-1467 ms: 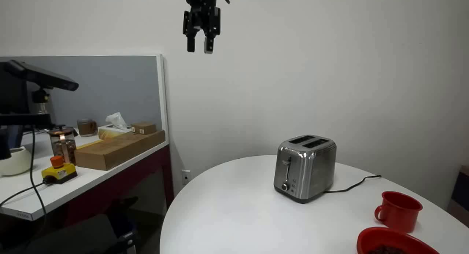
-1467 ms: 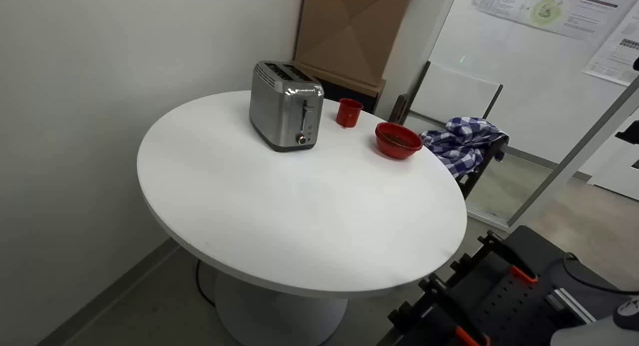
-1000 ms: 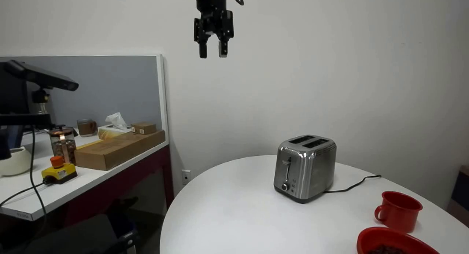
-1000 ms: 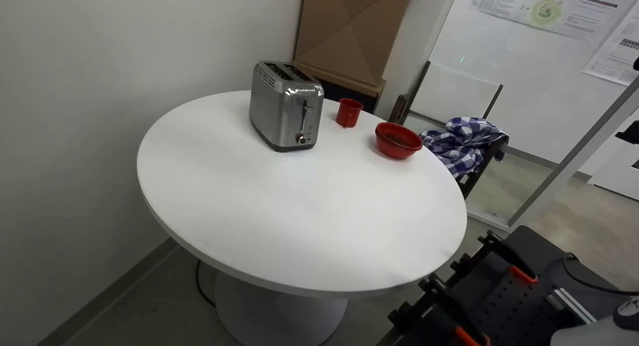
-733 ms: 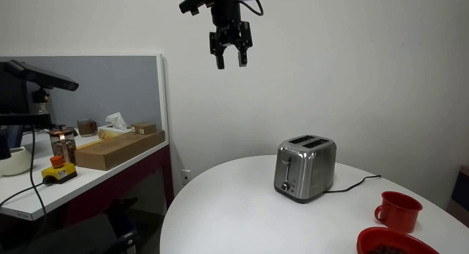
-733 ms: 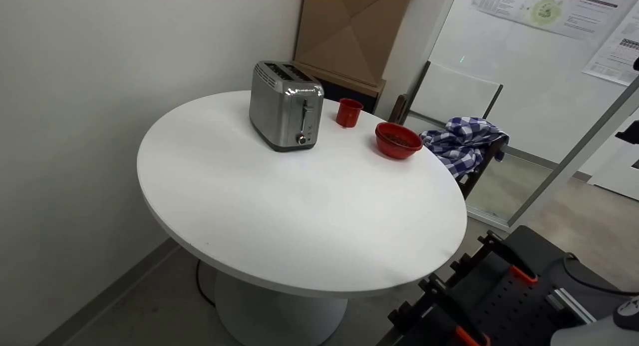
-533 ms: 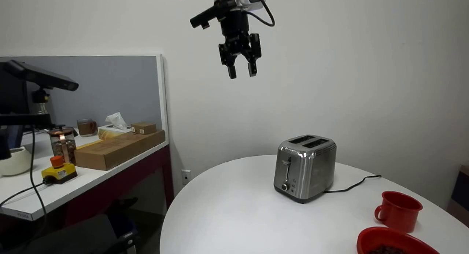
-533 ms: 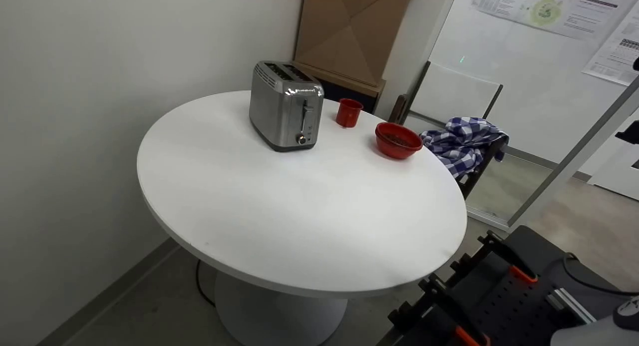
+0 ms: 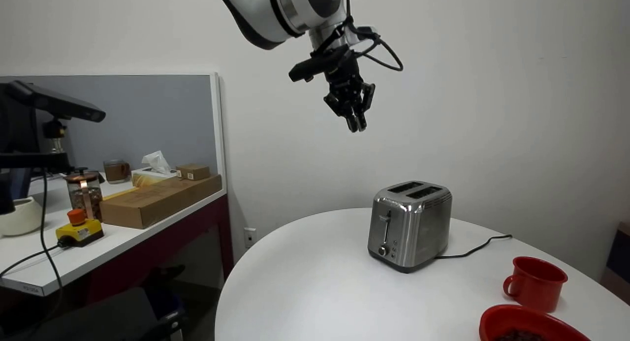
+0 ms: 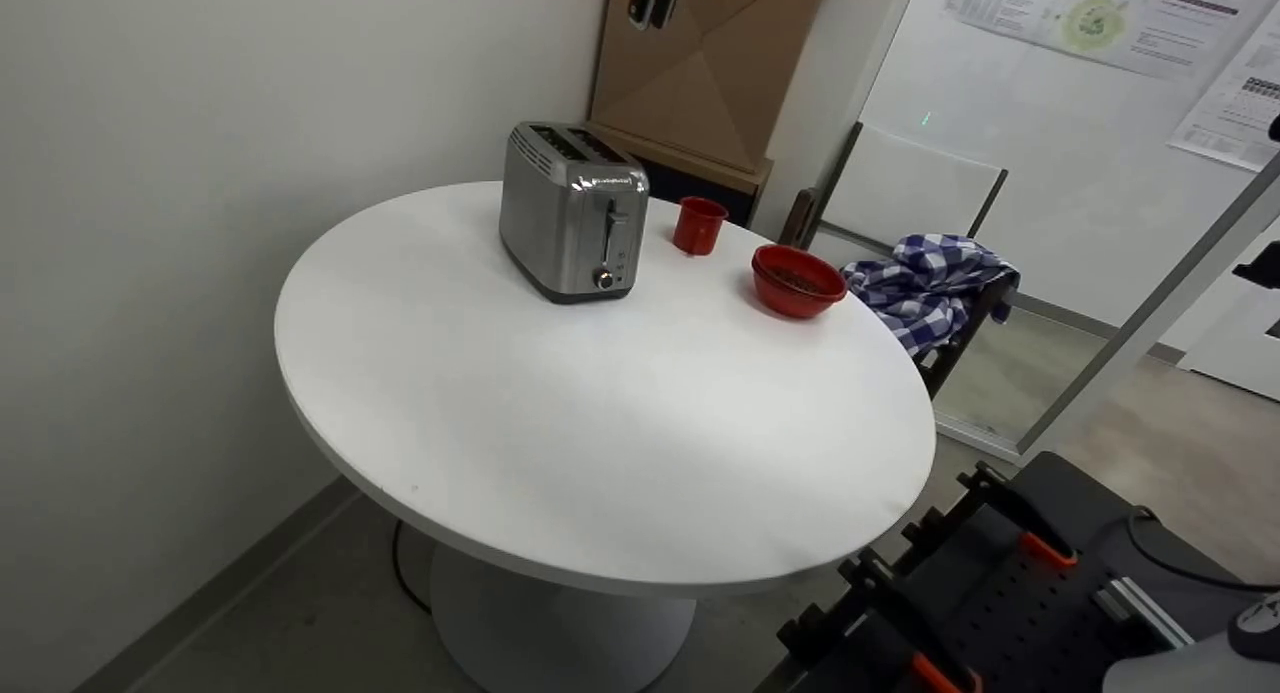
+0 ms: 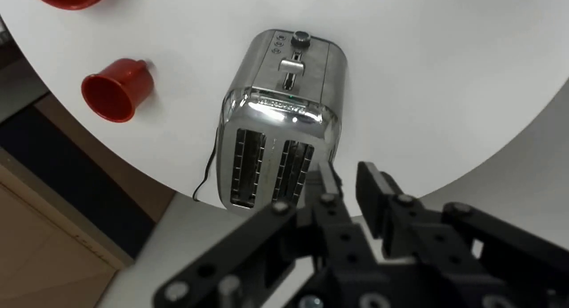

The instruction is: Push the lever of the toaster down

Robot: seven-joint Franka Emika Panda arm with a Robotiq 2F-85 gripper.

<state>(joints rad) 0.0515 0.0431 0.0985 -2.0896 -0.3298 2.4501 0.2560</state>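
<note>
Plain pale wall [image 9: 517,109] at the back in an exterior view, white round tabletop [image 10: 560,453] in front, and your toaster [image 9: 410,228] stands upright on the far part of the tabletop in both exterior views. Red mug [image 9: 537,288] and red bowl [image 10: 795,305] are off to its right, so probably not in your way.

End effector [image 11: 346,174] check: narrow, just a slim gap between the fingers [image 11: 372,188], nothing in it. It hangs well above the toaster, not touching anything.

Progress-wise, I'd say you're only at the approach. Wrist view has the lever [image 11: 291,67] in plain sight, and both exterior views put it high in its slot [image 10: 608,241], so none of the push looks done. Left for you: come down on the lever side, set the fingers over the lever, press till it bottoms out. Fingers that near each other should work like one poker, but the lever's small and they could slip off. Can't tell if you're lined up.
</note>
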